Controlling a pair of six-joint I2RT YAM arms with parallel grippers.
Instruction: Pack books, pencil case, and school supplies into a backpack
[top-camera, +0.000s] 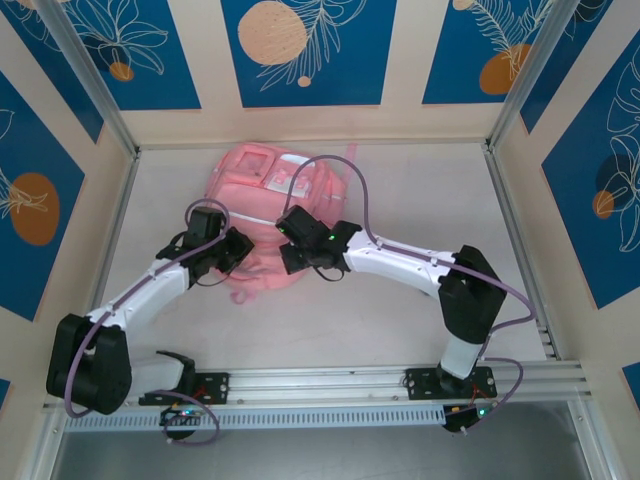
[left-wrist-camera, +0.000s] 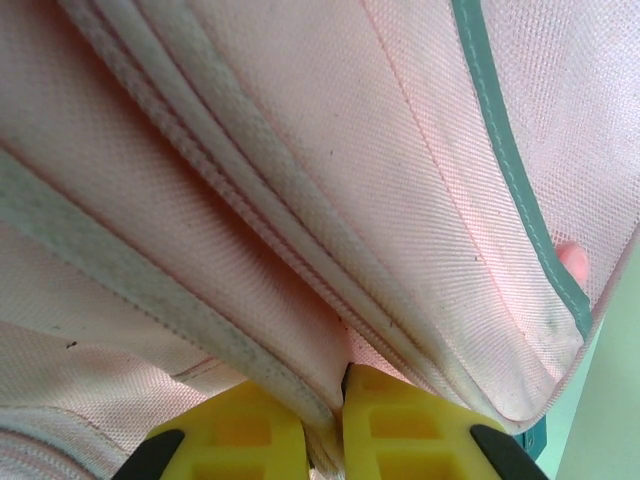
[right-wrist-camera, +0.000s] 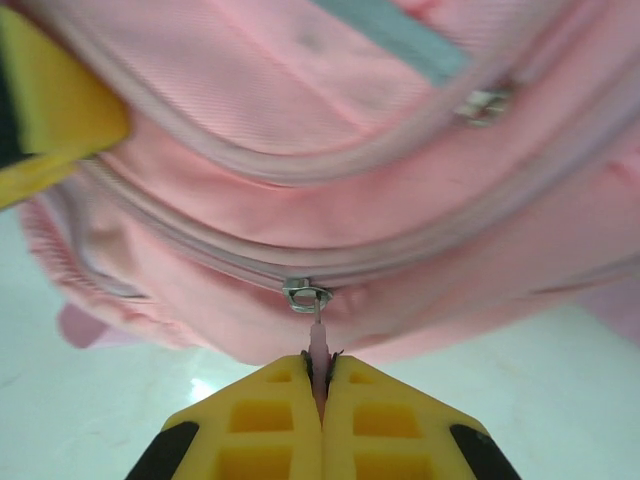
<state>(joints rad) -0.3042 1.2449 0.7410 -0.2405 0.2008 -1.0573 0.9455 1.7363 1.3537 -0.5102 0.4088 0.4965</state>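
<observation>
Pink fabric marks the backpack (top-camera: 268, 175) in the top view. It lies flat on the pale table (top-camera: 420, 180), at the middle towards the far wall. Both arms reach in over its near end. The left gripper (top-camera: 238, 250) and right gripper (top-camera: 292, 245) sit close side by side, with a purple cable (top-camera: 355, 190) looping above the bag. Metal frame posts (top-camera: 90, 80) and blue leaf-patterned wall panels (top-camera: 305, 50) enclose the table.

From the left wrist, the backpack (left-wrist-camera: 300, 180) fabric is very near, crossed by pale seams and a teal stripe (left-wrist-camera: 510, 170). The left gripper (left-wrist-camera: 325, 425) is pinched tight on a fold of this fabric at a seam.

From the right wrist, the right gripper (right-wrist-camera: 320, 400) is clamped on a thin pink pull tab (right-wrist-camera: 318, 345) hanging from a metal zip slider (right-wrist-camera: 305, 293) on the backpack (right-wrist-camera: 330, 190). A second slider (right-wrist-camera: 485, 103) sits higher up. A yellow finger (right-wrist-camera: 50, 110) of the left gripper shows at the upper left.

The likely step is working this zip. The narrow tab could slip from the pads if pulled at an angle. The slider could snag on slack fabric if the left grip loosens, and then the whole bag would drag. With the grippers this close, they could bump each other, and the loose cable could catch.
</observation>
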